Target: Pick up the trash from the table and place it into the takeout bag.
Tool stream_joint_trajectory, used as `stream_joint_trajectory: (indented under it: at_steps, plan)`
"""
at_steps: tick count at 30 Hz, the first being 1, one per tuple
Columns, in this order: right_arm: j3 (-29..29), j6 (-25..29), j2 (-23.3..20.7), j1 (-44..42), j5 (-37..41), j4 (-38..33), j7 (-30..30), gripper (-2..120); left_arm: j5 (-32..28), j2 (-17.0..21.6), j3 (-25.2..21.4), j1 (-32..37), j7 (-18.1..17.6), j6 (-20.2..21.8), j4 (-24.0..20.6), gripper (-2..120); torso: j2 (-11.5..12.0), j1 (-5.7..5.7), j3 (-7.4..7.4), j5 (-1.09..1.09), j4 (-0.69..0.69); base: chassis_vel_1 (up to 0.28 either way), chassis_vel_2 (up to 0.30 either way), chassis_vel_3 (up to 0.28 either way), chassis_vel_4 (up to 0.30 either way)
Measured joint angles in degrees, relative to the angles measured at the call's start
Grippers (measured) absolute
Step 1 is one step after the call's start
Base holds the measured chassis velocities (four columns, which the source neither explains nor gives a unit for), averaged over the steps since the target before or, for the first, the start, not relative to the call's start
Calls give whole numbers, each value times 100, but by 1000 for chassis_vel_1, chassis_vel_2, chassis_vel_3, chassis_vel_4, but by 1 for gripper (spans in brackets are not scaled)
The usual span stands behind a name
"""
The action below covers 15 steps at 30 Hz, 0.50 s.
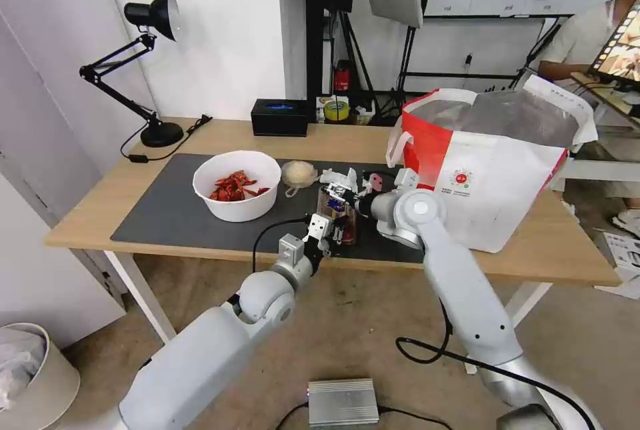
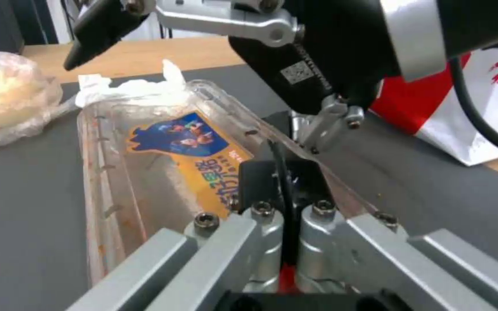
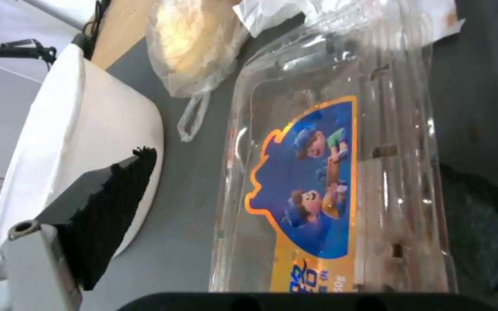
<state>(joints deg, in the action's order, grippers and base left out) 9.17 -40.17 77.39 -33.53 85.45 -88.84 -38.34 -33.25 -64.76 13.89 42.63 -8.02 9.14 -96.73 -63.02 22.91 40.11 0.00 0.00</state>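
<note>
Nothing seemed bagged yet (the bag's (image 1: 493, 170) inside was hidden). The bowl of red shells (image 1: 237, 185), the wrapped bun (image 1: 299, 173), the tissue (image 2: 128, 88) and the clear tray (image 2: 168, 164) all lay on the table's (image 1: 100, 210) dark mat. The left gripper (image 2: 286, 172) pinched the tray's near edge; the right gripper (image 1: 347, 190) hovered over it, jaws apart. A black box (image 1: 280, 117) and lamp (image 1: 150, 70) stood behind, clear of the work.
</note>
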Motion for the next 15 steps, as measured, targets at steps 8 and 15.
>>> stream_joint_trajectory:
  at_steps: [8, 15]
  plan:
    - [-13, -17, 20, 16, -14, 63, 4, 100, -5, 32, -18, 17, -1, -7, -26, 0, 0, 0, 0, 0, 0, 0, 0, 0, 0]
    - [-16, -36, 51, 15, -15, 75, 14, 100, -3, 29, -24, 64, -3, -12, -49, 0, 0, 0, 0, 0, 0, 0, 0, 0, 0]
